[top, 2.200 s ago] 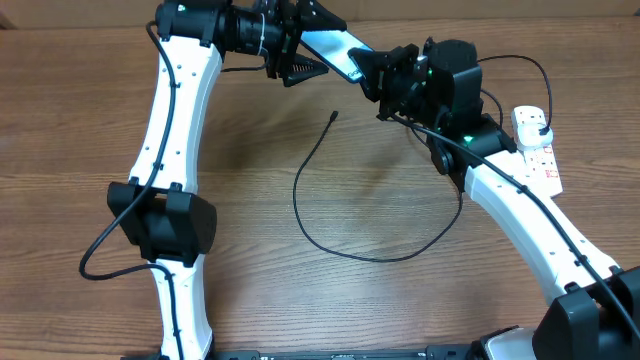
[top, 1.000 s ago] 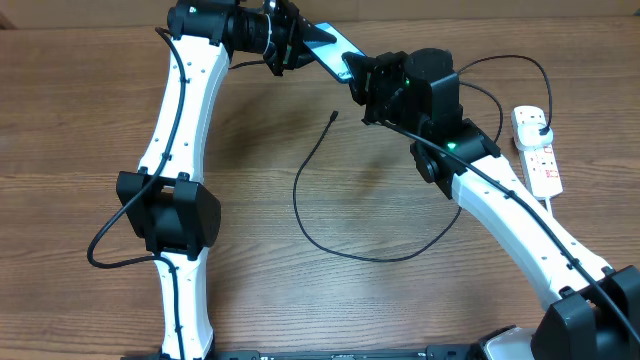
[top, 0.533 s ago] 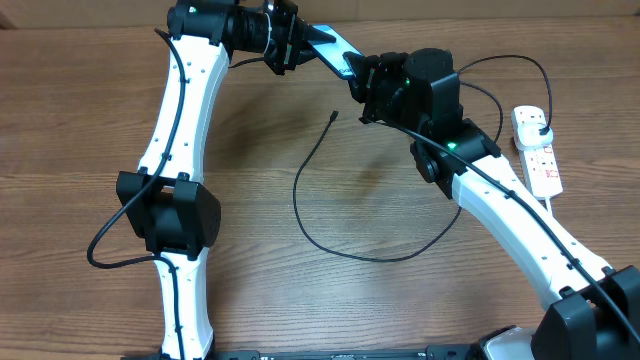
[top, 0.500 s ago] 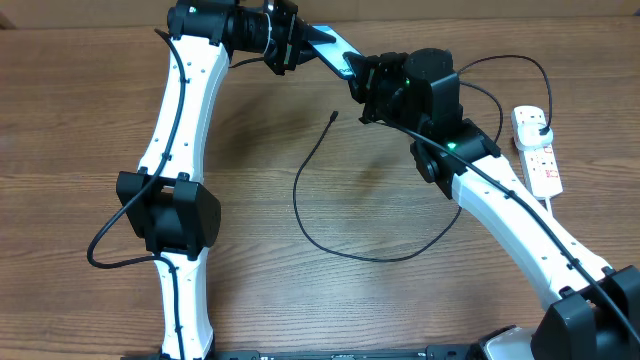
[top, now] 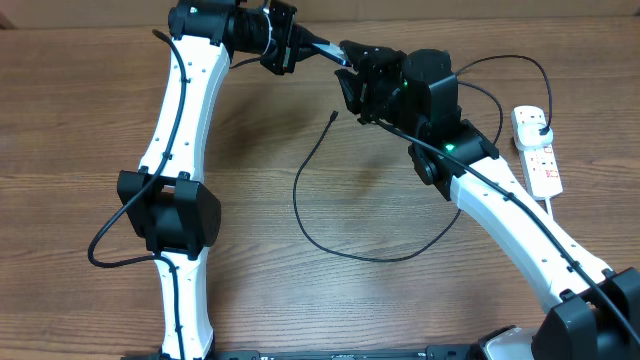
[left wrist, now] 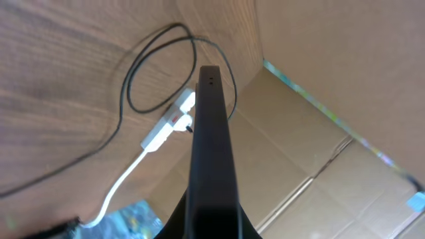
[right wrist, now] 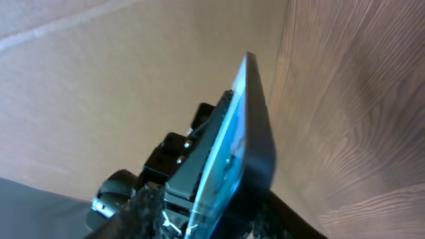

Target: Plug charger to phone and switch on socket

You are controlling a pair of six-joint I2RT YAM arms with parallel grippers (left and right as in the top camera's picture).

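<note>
Overhead, the charger [top: 296, 195] lies looped on the tabletop [top: 80, 130] with its tip apart from the phone [right wrist: 234, 147], the socket [top: 540, 160] sits off to the right, and at the far edge the left claw [top: 290, 45] clenches the phone edge-on while the right claw [top: 348, 78] straddles its other end, clamped or not I cannot tell.

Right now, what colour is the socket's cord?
White cord, clearest in the left wrist view.
</note>
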